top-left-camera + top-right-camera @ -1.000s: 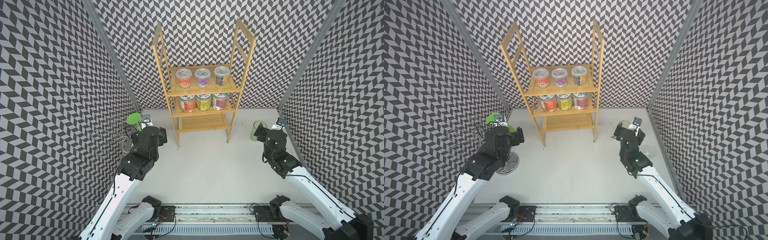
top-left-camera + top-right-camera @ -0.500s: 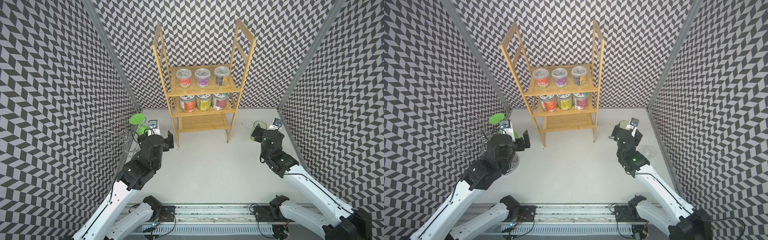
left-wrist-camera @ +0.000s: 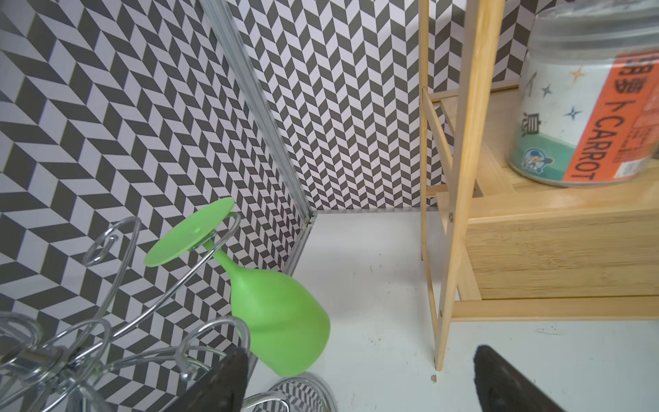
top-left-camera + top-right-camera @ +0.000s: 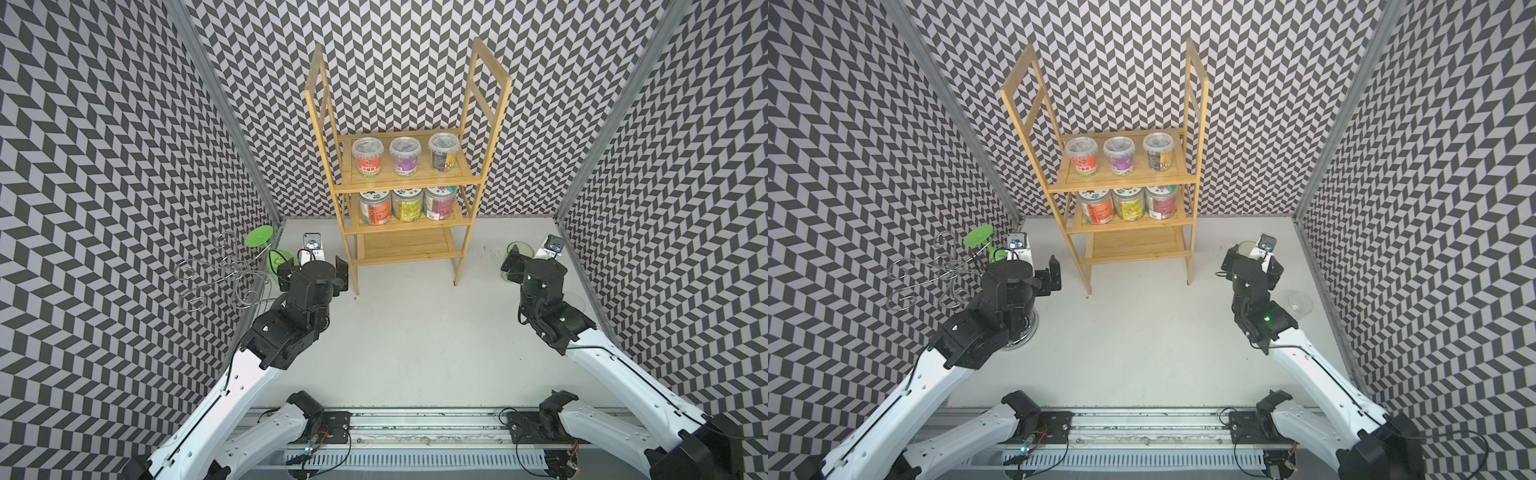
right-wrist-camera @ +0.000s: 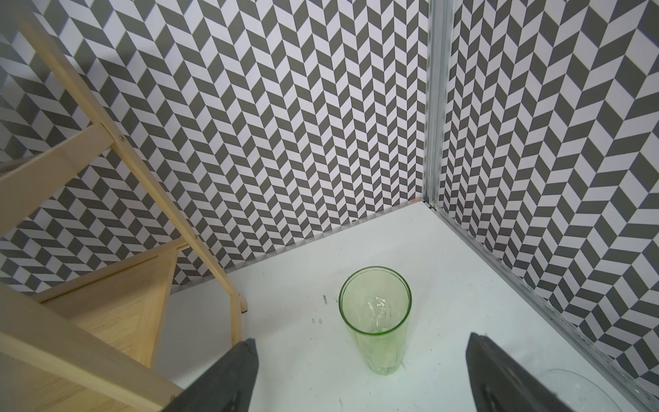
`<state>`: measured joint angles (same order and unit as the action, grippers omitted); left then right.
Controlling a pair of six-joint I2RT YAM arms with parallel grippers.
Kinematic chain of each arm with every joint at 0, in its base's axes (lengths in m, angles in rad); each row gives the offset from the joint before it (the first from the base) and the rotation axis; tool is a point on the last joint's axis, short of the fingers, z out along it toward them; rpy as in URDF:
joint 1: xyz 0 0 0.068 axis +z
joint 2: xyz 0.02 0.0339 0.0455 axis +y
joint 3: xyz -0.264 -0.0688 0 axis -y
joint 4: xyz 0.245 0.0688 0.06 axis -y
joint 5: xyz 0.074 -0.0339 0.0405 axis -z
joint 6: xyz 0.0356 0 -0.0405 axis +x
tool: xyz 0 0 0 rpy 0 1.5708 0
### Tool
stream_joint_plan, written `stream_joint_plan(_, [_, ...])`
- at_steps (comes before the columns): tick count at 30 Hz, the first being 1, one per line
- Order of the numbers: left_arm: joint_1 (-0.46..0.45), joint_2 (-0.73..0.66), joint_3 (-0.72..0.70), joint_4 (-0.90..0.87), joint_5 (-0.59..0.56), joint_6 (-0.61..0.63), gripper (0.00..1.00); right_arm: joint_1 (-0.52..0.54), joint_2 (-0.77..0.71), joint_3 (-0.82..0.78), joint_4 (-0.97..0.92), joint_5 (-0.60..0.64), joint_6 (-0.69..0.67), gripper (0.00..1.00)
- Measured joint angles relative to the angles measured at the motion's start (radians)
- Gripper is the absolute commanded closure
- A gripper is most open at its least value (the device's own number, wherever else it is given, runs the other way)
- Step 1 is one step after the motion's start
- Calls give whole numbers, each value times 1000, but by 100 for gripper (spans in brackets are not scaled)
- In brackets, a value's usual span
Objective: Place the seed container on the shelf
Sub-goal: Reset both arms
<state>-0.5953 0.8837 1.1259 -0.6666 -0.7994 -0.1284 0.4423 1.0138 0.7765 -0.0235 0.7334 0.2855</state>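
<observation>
Seed container with the orange carrot label (image 3: 585,117) stands upright on the middle tier of the bamboo shelf (image 4: 405,249), at the end nearest your left arm, beside two like jars. Three smaller tubs sit on the tier above, the bottom board is bare, and no container shows on the table (image 4: 415,340). I judge the placing done, so your job now is a clean retreat. Your left gripper (image 3: 360,381) is spread wide and empty, well above the table beside the shelf's front leg. The right gripper (image 5: 362,356) is wide and empty too. Draw the left arm straight back toward yourself, without swinging. The chrome wire stand (image 3: 107,321) is close on its outer side, with a green wine glass (image 3: 274,321) hanging upside down from it. Keep the right arm from nudging the green tumbler (image 5: 374,321) just ahead of it.
</observation>
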Motion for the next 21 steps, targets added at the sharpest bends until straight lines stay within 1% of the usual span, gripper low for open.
stream_joint_plan(6, [3, 45, 132, -97, -10, -40, 0, 0, -25, -21, 35, -8, -17, 5])
stream_joint_plan(10, [7, 46, 147, -127, 53, -76, 0, 0, -65, -67, 60, -10, -16, 5])
stream_joint_plan(13, [6, 39, 114, -117, 132, -99, 1, 0, -98, -108, 74, -13, -17, 5])
stream_joint_plan(17, [-11, 5, -4, -83, 234, -135, 0, 0, -154, -167, 82, -17, -22, 4])
stream_joint_plan(21, [-74, 3, -113, -45, 274, -171, 0, 0, -214, -226, 92, -18, -27, 4])
